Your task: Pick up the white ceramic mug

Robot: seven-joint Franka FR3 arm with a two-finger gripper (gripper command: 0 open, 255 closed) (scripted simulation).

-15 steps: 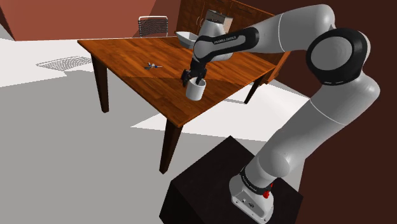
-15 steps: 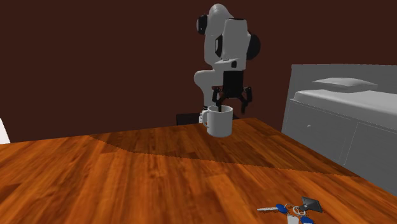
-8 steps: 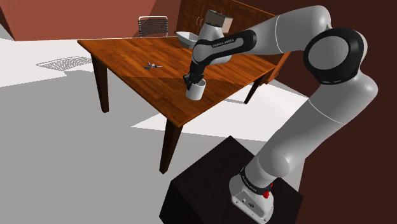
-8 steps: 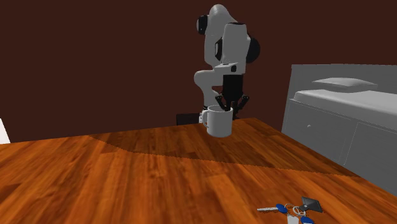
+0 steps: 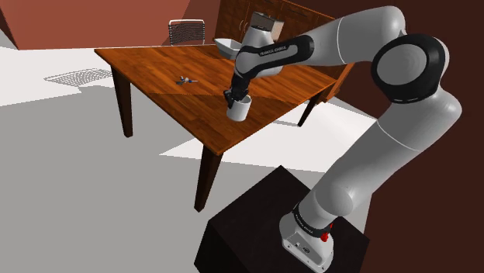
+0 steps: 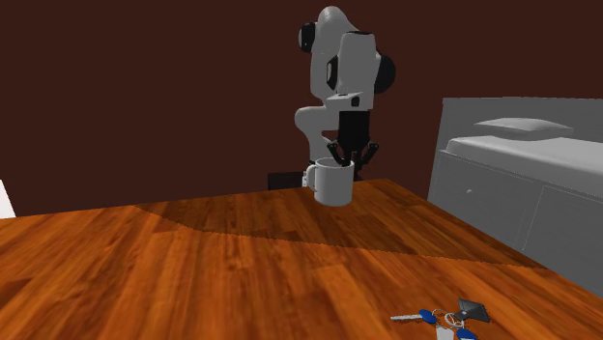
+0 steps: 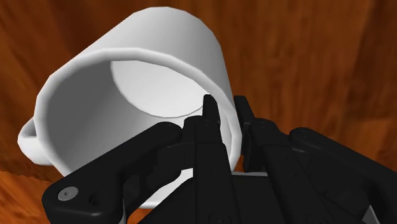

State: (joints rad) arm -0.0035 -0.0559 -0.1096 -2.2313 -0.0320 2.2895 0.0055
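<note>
Jaws are pinched on the mug (image 5: 240, 112) wall, one inside the rim, one outside. The mug is held upright near the worktop (image 5: 155, 70) edge nearest the stand (image 5: 252, 225).

Forearm (image 5: 267, 51): a line of pale lettering, too small to read.
Arm base (image 5: 304, 226): small lettering, likewise unreadable.

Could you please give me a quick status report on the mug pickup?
Gripper shut on mug wall, one finger inside, one outside. Mug upright. Keys lie well apart on table.
</note>
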